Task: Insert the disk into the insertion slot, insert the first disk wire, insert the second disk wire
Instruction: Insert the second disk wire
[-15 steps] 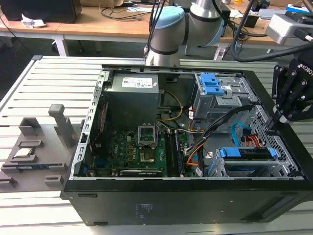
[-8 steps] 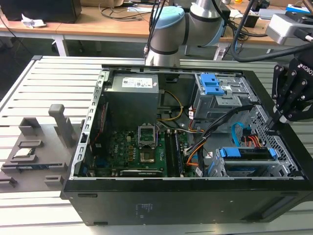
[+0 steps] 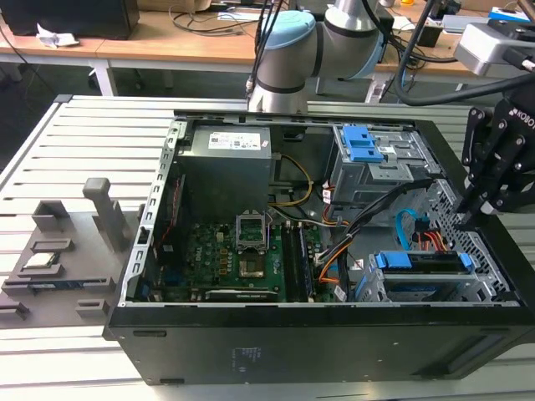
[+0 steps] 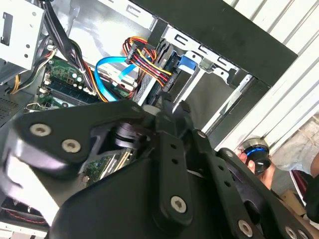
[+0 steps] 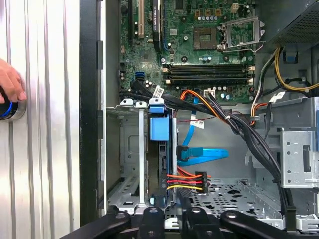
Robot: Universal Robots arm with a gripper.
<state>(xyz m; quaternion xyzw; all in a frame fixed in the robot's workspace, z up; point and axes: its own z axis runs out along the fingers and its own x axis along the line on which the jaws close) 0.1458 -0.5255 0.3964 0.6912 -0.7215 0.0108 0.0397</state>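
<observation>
The disk [image 3: 422, 261], silver in a bright blue carrier, sits inside the insertion slot [image 3: 435, 288], the silver cage at the case's front corner on the exterior view's right. The first wrist view sees the disk [image 5: 160, 130] edge-on in the slot [image 5: 130, 164]. A red, yellow and black wire bundle [image 5: 185, 181] and a blue flat wire [image 5: 202, 155] both run up to the disk's edge; I cannot tell whether either is seated. My gripper [image 3: 462, 219] hangs above the case's right wall, beside the slot, slightly open and empty. Its fingertips [image 4: 169, 105] point toward the wires [image 4: 149, 62].
A grey cage with two blue latch tabs [image 3: 368, 149] stands behind the slot. The motherboard [image 3: 242, 255] and a power supply [image 3: 230, 163] fill the case's left. Black cables [image 3: 376, 213] cross the middle. A hand [image 5: 10, 82] rests on a blue-ringed knob [image 5: 7, 110] outside the case.
</observation>
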